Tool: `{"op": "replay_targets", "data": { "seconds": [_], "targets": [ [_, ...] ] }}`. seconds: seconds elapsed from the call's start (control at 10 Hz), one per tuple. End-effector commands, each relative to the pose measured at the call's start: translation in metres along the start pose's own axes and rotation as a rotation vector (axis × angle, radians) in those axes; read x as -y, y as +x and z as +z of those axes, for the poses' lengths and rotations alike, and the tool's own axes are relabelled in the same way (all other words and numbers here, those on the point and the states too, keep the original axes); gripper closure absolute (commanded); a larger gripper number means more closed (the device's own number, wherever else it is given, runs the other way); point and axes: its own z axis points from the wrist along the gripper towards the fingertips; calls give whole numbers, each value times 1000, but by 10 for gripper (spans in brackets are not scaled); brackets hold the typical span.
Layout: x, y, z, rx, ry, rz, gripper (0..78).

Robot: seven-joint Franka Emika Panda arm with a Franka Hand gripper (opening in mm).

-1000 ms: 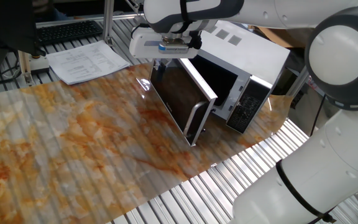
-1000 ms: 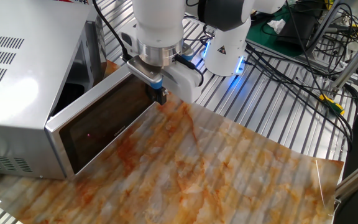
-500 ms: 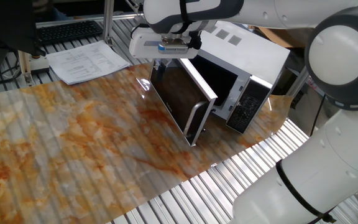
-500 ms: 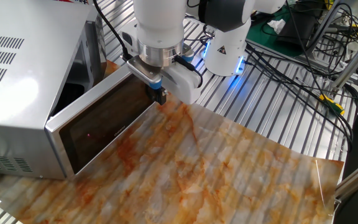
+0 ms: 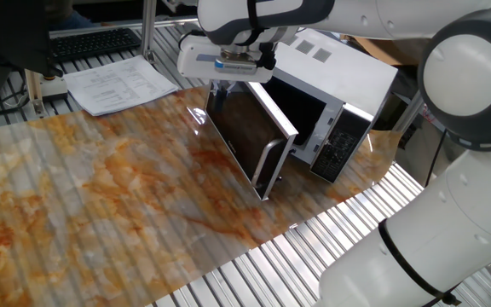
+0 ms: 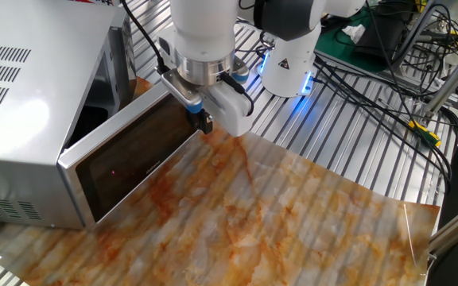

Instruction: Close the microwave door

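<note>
Microwave door (image 5: 250,141) hangs half open off the microwave (image 6: 34,95) at the worktop's far edge; my claw (image 6: 201,121), fingers apparently pinched empty, holds still by its outer face, not moving it.

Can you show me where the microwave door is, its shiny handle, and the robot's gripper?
microwave door (image 5: 244,128), one fixed view, on the dark glass panel.
handle (image 5: 267,166), one fixed view, on the silver bar near the door's free edge.
gripper (image 6: 203,121), the other fixed view, at the dark fingertips beside the door.
</note>
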Motion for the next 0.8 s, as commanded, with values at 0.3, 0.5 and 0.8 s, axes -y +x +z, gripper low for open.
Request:
{"op": "replay_targets", "data": {
  "seconds": [0.3,0.5,0.8],
  "targets": [
    [0,0,-1,-5,28,58,776],
    [0,0,-1,-6,29,73,776],
    [0,0,-1,-13,36,120,776]
  ]
}}
